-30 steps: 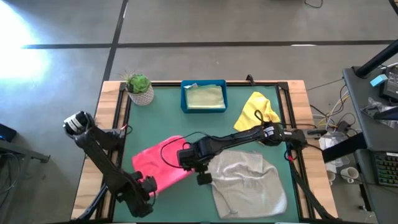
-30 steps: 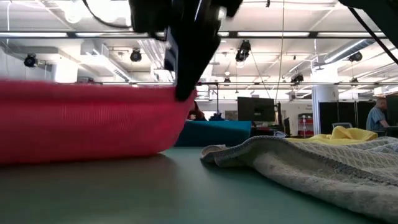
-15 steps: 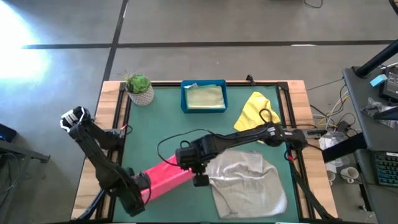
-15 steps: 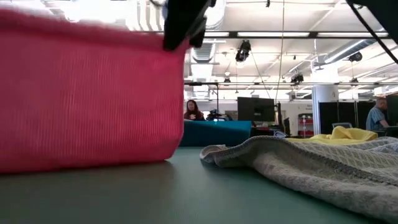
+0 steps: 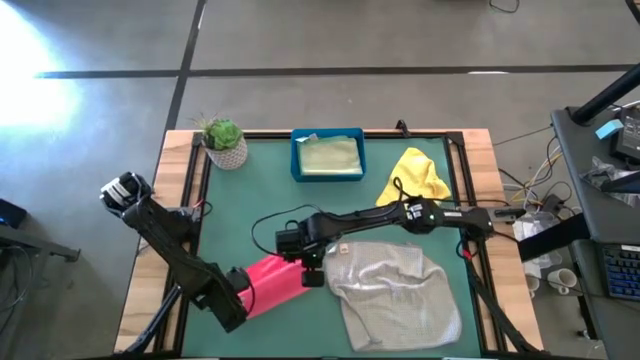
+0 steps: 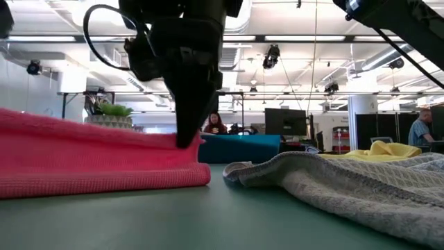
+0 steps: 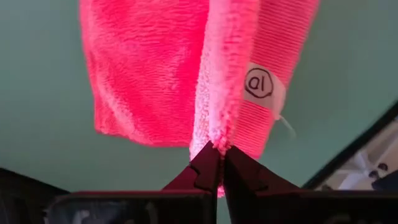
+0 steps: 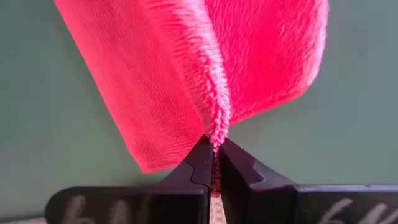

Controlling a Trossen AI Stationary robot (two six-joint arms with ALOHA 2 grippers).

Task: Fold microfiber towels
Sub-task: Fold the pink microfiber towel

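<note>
High view: mid-fold on hot pink towel (image 5: 272, 282), left pincer (image 5: 243, 290) and right pincer (image 5: 303, 262) clamped on opposite ends; next, lowering flat and releasing.

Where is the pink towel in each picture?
High view: the pink towel lies stretched near the table's front, between the left pincer and the right pincer.
Low view: a long pink band on the left, the right pincer pressing down on its end.
Left wrist view: fills the upper middle, pinched by that pincer.
Right wrist view: fills the top, pinched likewise.
Shared landmark: the green table top.
</note>
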